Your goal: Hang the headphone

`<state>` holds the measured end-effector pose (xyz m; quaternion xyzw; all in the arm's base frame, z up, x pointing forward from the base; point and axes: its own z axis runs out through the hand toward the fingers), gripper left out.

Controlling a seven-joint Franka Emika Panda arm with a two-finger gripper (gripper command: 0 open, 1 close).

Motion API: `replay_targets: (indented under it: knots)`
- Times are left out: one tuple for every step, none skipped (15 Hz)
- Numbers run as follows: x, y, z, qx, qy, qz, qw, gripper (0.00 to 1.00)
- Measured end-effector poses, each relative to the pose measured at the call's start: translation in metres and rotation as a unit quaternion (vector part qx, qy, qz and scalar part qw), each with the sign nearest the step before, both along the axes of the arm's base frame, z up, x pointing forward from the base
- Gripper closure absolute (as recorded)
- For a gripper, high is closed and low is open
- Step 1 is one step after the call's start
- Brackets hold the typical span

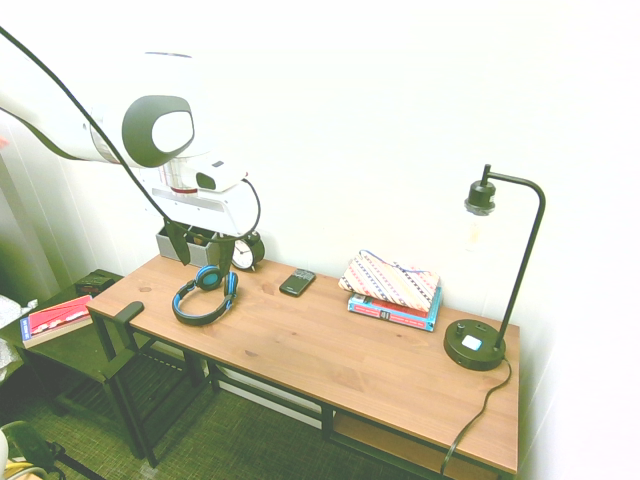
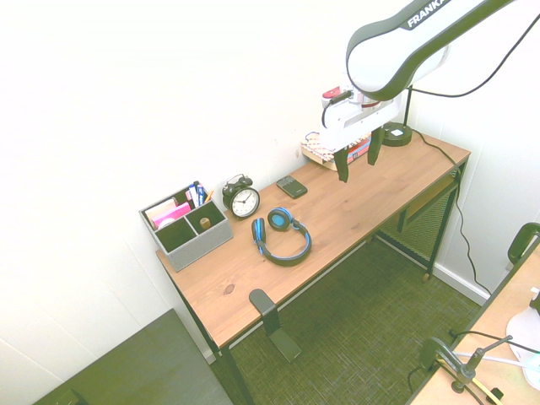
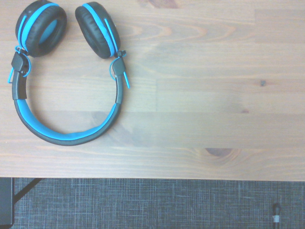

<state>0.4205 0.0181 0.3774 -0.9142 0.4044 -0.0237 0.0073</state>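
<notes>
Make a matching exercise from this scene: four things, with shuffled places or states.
1. headphones
2. alarm clock
3. gripper
4. phone

A. black, lying flat on the desk
B. open, holding nothing, above the desk
C. blue and black, resting on the desk, not hung
D. white face, standing beside the gray organizer

Pairs: 1-C; 2-D; 3-B; 4-A
</notes>
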Motion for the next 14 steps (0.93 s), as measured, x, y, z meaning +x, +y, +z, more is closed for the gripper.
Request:
replay_targets:
  knots:
    - [0.000, 0.000, 0.000, 0.000, 0.001, 0.000, 1.000, 0.00]
    - [0.000, 0.001, -0.001, -0.004, 0.000, 0.005, 1.000, 0.00]
    - [0.002, 0.007, -0.003, -0.010, -0.005, 0.016, 1.000, 0.00]
    - [0.005, 0.019, -0.009, -0.019, -0.013, 0.040, 0.999, 0.00]
    - [0.007, 0.041, -0.022, -0.030, -0.016, 0.074, 0.997, 0.00]
    - [0.007, 0.065, -0.039, -0.041, -0.013, 0.109, 0.993, 0.00]
    - [0.006, 0.088, -0.057, -0.055, -0.007, 0.144, 0.988, 0.00]
    - [0.003, 0.107, -0.076, -0.067, -0.001, 0.174, 0.983, 0.00]
    - [0.004, 0.121, -0.092, -0.075, 0.005, 0.198, 0.977, 0.00]
    - [0.008, 0.130, -0.106, -0.080, 0.012, 0.217, 0.973, 0.00]
    - [0.014, 0.136, -0.117, -0.085, 0.016, 0.233, 0.969, 0.00]
    - [0.023, 0.141, -0.128, -0.086, 0.019, 0.244, 0.966, 0.00]
    - [0.032, 0.146, -0.140, -0.083, 0.022, 0.251, 0.964, 0.00]
    - [0.041, 0.150, -0.151, -0.078, 0.025, 0.257, 0.963, 0.00]
